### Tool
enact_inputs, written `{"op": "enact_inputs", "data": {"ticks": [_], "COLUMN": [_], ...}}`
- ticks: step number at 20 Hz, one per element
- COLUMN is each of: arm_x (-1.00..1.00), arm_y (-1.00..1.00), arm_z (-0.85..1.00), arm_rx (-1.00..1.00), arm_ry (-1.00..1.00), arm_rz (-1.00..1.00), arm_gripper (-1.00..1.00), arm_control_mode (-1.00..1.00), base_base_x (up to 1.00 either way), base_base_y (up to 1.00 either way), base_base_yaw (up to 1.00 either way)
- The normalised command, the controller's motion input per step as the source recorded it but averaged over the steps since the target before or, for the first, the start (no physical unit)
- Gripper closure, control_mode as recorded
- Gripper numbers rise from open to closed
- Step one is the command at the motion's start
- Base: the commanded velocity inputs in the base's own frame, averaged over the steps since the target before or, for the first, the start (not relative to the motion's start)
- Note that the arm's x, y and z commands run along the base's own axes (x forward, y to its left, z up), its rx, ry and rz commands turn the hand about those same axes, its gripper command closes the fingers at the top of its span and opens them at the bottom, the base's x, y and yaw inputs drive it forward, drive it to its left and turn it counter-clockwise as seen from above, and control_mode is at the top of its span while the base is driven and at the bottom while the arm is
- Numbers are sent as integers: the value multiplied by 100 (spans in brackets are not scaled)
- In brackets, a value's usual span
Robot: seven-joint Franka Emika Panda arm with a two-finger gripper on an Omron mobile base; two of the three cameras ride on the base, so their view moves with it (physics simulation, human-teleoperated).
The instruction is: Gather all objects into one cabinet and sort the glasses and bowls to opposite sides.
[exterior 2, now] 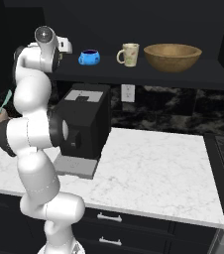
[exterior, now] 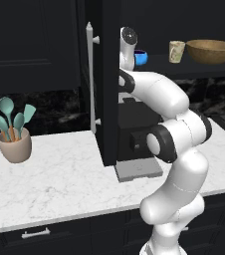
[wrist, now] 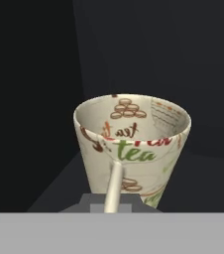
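A cream cup (wrist: 134, 149) printed with "tea" stands upright close in front of the hand camera, on the dark shelf. Its thin handle runs down into my gripper (wrist: 111, 204), which is shut on it. My arm reaches up to the left end of the open black cabinet's shelf (exterior: 194, 68) (exterior 2: 148, 74). On that shelf, left to right, sit a small blue mug (exterior: 141, 58) (exterior 2: 89, 57), another cream cup (exterior: 176, 51) (exterior 2: 129, 54) and a wide wooden bowl (exterior: 212, 51) (exterior 2: 172, 56).
The cabinet door stands open with its long silver bar handle (exterior: 90, 74). A black coffee machine (exterior: 134, 134) (exterior 2: 82, 129) sits on the white marble counter (exterior 2: 153, 163) below the shelf. A tan pot of teal utensils (exterior: 15, 144) stands at the left.
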Motion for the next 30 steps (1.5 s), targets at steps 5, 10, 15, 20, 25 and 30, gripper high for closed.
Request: {"op": "enact_inputs", "data": {"ticks": [5,10,15,20,25,30], "arm_x": [16,0,-3,-63,-88,-99], "arm_y": [1,0,0,-20,-42,-44], "arm_z": [-7,0,0,0,0,0], "arm_rx": [0,0,0,0,0,2], "arm_ry": [2,1,-1,-6,-3,-2], "arm_rz": [0,0,0,-8,-15,-16], "arm_gripper": [100,-100,-100,-100,-100,-100], "arm_control_mode": [-100,-100,-100,-100,-100,-100], "base_base_x": [0,0,0,0,0,0], "base_base_y": [0,0,0,0,0,0], "base_base_yaw": [0,0,0,0,0,0]}}
